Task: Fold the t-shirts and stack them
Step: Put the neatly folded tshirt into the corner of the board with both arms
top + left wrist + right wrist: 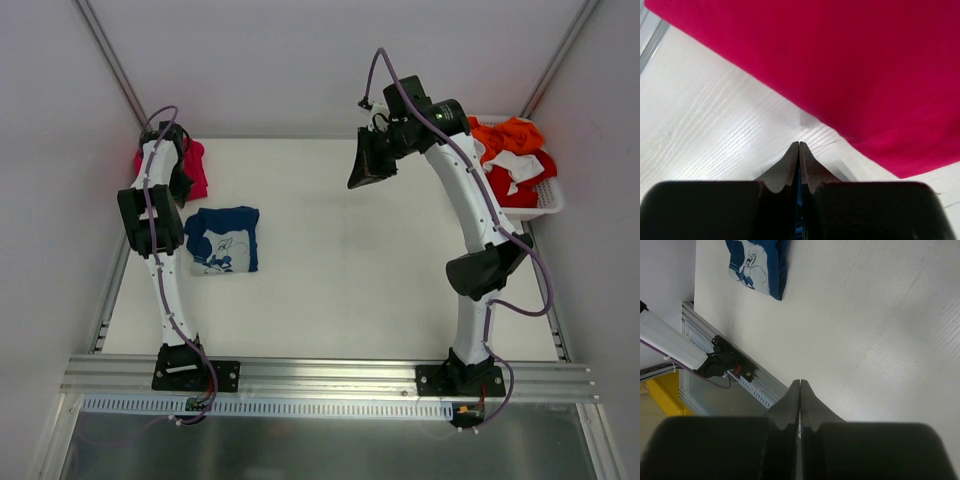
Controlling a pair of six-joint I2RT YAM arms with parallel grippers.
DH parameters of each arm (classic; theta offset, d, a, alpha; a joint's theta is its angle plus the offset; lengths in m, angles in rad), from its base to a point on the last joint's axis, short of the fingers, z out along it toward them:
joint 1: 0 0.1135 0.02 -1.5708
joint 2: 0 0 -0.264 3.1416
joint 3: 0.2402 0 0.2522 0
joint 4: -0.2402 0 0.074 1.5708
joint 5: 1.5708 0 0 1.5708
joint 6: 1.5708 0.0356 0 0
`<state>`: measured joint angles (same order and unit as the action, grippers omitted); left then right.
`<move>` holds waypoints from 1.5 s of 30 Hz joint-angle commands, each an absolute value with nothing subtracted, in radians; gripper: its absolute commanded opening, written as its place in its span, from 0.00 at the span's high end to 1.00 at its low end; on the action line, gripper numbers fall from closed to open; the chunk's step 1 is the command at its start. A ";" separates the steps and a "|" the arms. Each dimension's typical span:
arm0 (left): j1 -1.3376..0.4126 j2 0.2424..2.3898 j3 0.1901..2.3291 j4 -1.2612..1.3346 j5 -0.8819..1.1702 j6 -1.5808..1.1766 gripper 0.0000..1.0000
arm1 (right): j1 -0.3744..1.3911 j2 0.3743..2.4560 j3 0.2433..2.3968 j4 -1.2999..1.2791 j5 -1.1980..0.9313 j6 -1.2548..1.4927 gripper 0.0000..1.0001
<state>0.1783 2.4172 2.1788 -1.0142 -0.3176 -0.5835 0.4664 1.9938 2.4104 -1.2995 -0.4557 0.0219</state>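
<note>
A white, faintly grained tabletop (350, 290) is boxed by plain pale walls (330, 60) on three sides. An aluminium rail (330, 375) runs along its near edge; a white basket (551, 203) occupies its far right corner.

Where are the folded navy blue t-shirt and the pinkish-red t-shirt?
Folded navy blue cloth t-shirt (224, 240): top view, printed front.
Pinkish-red cloth t-shirt (845, 65): left wrist view, cloth's middle.
</note>
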 commanded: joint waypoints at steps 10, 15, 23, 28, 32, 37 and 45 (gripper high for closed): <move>0.195 2.350 2.256 -1.035 -0.290 -0.617 1.00 | 0.460 1.928 2.392 -1.407 -0.508 0.028 1.00; 0.199 2.401 2.307 -1.029 -0.230 -0.646 1.00 | 0.459 1.925 2.381 -1.410 -0.500 0.031 0.99; 0.212 2.466 2.348 -0.962 -0.178 -0.654 1.00 | 0.460 1.924 2.375 -1.411 -0.476 0.044 0.99; 0.236 2.506 2.368 -0.893 -0.120 -0.630 1.00 | 0.459 1.934 2.388 -1.419 -0.465 0.060 1.00; 0.255 2.522 2.388 -0.815 -0.107 -0.626 1.00 | 0.457 1.953 2.417 -1.437 -0.463 0.072 0.99; 0.276 2.557 2.396 -0.802 -0.083 -0.640 1.00 | 0.457 1.970 2.430 -1.437 -0.482 0.097 0.99; 0.282 2.424 2.025 -0.822 -0.135 -0.586 1.00 | 0.457 1.973 2.419 -1.393 -0.512 0.130 0.99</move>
<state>0.2710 2.4378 2.1311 -0.7174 -0.1040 -0.6395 0.4614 1.9820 2.3936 -1.3167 -0.4843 0.0937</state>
